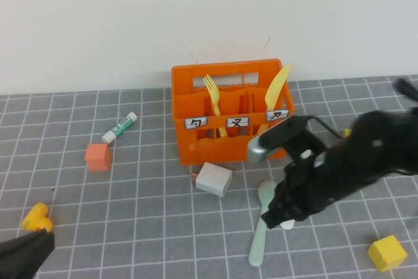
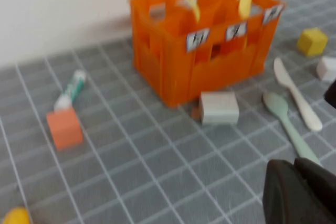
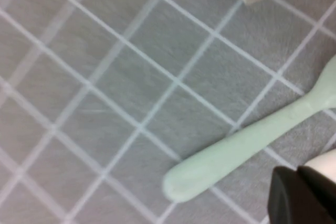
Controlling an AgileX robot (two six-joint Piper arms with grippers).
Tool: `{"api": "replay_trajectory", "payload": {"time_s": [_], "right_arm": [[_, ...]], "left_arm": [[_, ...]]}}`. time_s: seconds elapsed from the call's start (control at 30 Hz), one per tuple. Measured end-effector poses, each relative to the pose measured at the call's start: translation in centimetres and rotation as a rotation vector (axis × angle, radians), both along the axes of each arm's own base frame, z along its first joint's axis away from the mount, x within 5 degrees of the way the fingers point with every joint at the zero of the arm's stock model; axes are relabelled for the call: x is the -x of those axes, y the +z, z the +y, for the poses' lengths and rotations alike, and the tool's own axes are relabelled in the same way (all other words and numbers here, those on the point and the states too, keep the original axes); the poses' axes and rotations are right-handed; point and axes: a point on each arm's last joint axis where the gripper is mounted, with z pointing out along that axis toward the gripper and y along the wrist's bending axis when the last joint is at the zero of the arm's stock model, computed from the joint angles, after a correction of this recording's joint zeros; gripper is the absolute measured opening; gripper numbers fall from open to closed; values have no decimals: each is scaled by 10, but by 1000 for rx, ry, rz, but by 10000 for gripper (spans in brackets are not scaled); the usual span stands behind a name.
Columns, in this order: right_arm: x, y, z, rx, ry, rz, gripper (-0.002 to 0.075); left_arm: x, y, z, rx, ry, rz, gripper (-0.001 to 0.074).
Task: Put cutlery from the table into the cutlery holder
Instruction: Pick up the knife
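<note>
1. Orange cutlery holder already held your yellow fork and yellow knife; your left gripper sat parked at the desk's near-left corner, fingers shut, empty.
2. The mint spoon and white knife lay in front of the holder; your right gripper hovered there, fingers closed, holding nothing I could see. It likely needed to open, then grasp.

A white-and-green glue stick and an orange cube are seen far left of the right claw; a pale block near its left; a yellow cube right of it.
</note>
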Motion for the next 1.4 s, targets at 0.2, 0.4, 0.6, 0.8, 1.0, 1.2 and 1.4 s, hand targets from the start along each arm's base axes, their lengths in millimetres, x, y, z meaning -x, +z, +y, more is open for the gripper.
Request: {"api": "replay_trajectory", "payload": {"time_s": [0.2, 0.4, 0.6, 0.8, 1.0, 1.2, 1.4], "right_arm": [[-27, -25, 6, 146, -28, 11, -1], [-43, -31, 4, 170, -70, -17, -1], [-43, -46, 5, 189, -48, 17, -1], [-42, -57, 8, 180, -14, 47, -1], [-41, -64, 5, 214, 12, 87, -1], [-41, -39, 2, 203, 25, 32, -1], [-41, -8, -15, 239, 16, 32, -1]], "left_arm": [[0, -2, 0, 7, 8, 20, 1], [0, -2, 0, 12, 10, 24, 1], [0, -2, 0, 22, 12, 30, 1], [1, -2, 0, 28, 11, 35, 1], [1, -2, 0, 29, 11, 35, 1], [1, -2, 0, 33, 10, 38, 1], [1, -3, 0, 34, 10, 39, 1]]}}
